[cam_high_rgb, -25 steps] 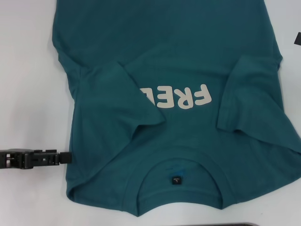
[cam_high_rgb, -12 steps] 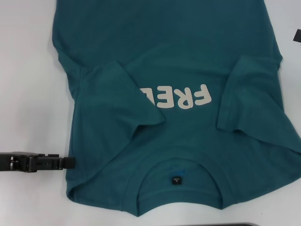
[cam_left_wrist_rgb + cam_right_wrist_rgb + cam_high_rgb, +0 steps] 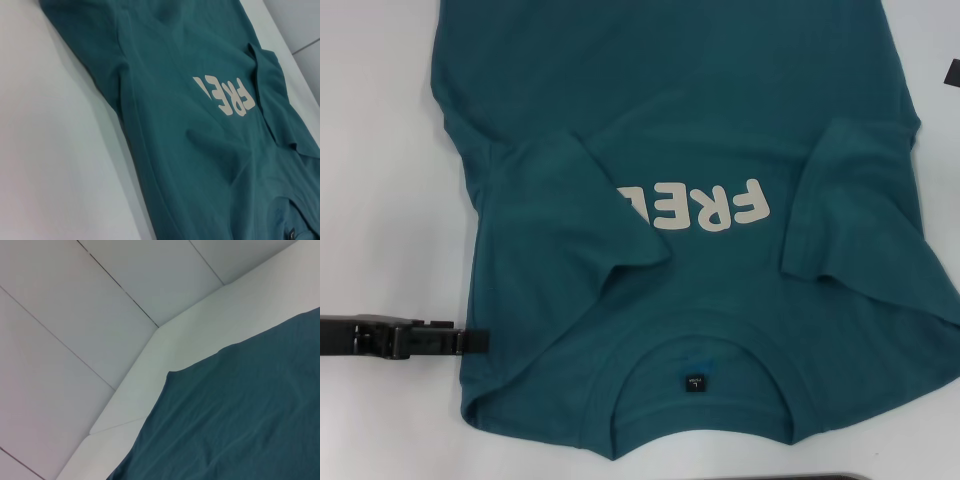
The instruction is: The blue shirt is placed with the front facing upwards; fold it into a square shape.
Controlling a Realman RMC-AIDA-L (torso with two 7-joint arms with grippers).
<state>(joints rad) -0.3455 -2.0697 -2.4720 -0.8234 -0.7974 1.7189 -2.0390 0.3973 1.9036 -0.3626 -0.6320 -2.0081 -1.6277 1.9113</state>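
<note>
Your left gripper (image 3: 475, 341) has slid rightward over the last second, so its tip now reaches a little past the left edge of the blue shirt (image 3: 700, 120) at the near shoulder, where earlier it only just touched the cloth. You can read that as the approach being finished and the grasp on that edge being next; no cloth is lifted yet. Whether the claw is spread or pressed together cannot be told, since only a dark, flat profile shows from above. The arm lies low and level, reaching in from the left side, almost parallel to the near edge of the table. Beyond it, the shirt lies front up across the middle of the table, collar (image 3: 705, 350) nearest you and the cream lettering (image 3: 695, 207) reading upside down, both sleeves already folded inward over the chest. Your right gripper is almost out of sight; its wrist camera looks along the shirt's far hem toward the table corner.
</note>
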